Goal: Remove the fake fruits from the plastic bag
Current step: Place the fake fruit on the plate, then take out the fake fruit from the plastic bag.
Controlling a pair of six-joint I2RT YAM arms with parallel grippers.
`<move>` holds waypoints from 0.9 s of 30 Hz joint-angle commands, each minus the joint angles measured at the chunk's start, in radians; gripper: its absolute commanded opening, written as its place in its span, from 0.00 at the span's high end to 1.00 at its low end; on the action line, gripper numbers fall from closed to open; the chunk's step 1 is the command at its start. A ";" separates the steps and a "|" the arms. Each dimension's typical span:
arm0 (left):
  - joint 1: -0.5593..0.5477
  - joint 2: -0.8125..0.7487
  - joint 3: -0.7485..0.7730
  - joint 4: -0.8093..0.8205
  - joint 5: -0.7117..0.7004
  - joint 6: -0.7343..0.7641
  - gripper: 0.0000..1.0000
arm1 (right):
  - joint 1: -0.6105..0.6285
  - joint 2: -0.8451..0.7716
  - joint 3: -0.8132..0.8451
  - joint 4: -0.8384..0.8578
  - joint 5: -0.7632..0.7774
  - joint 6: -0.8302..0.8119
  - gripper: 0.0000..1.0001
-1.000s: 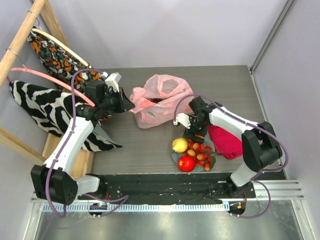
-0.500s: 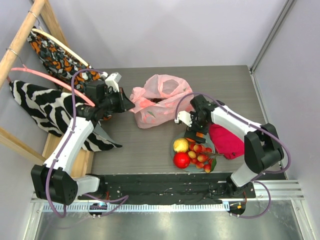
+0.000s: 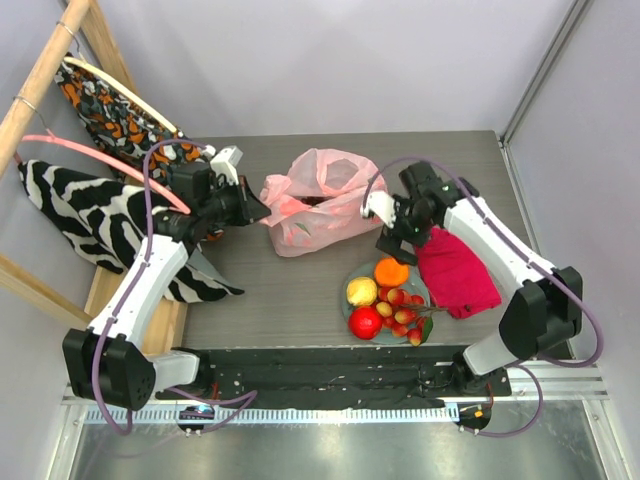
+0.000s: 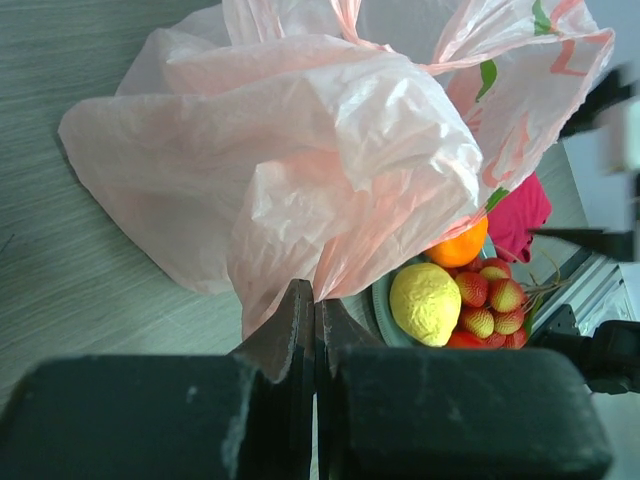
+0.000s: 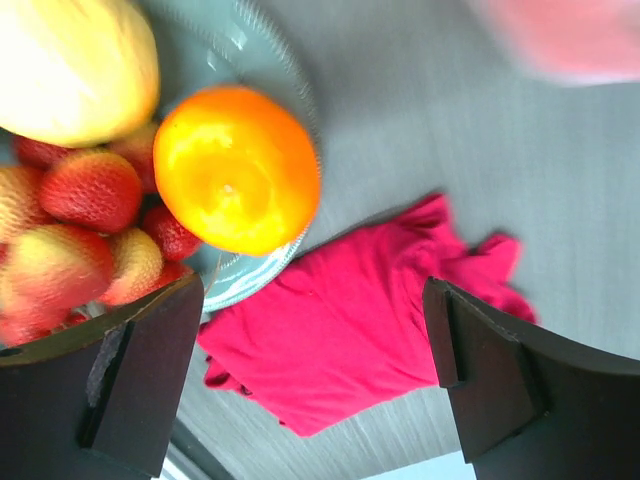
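At six o'clock the left gripper (image 4: 315, 305) has its two dark fingers pressed together on the lowest fold of the pale-pink plastic bag (image 4: 300, 150), which billows up toward twelve. At four o'clock a grey-green plate (image 4: 381, 300) carries a lemon (image 4: 425, 302), an orange (image 4: 463, 246) and small red-yellow cherries (image 4: 492, 298). A magenta cloth (image 4: 520, 212) lies at three.

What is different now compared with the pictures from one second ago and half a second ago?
The right gripper opened wide, leaving the orange fruit on the plate, and rose up from the plate. The left gripper stays shut on the plastic bag's edge. The plastic bag and the red cloth have not moved.
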 commanded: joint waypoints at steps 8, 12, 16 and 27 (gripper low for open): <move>0.013 -0.043 -0.107 0.057 0.037 -0.075 1.00 | 0.059 0.130 0.657 -0.104 -0.327 0.236 0.13; 0.013 -0.064 -0.136 0.046 0.024 -0.080 1.00 | 0.145 0.158 0.619 -0.028 -0.261 0.252 0.17; 0.015 -0.110 -0.178 0.014 0.006 -0.080 1.00 | 0.223 0.208 0.567 0.106 -0.192 0.313 0.28; 0.015 -0.202 -0.282 -0.083 -0.071 -0.137 1.00 | 0.236 0.411 0.806 0.106 -0.351 0.433 0.31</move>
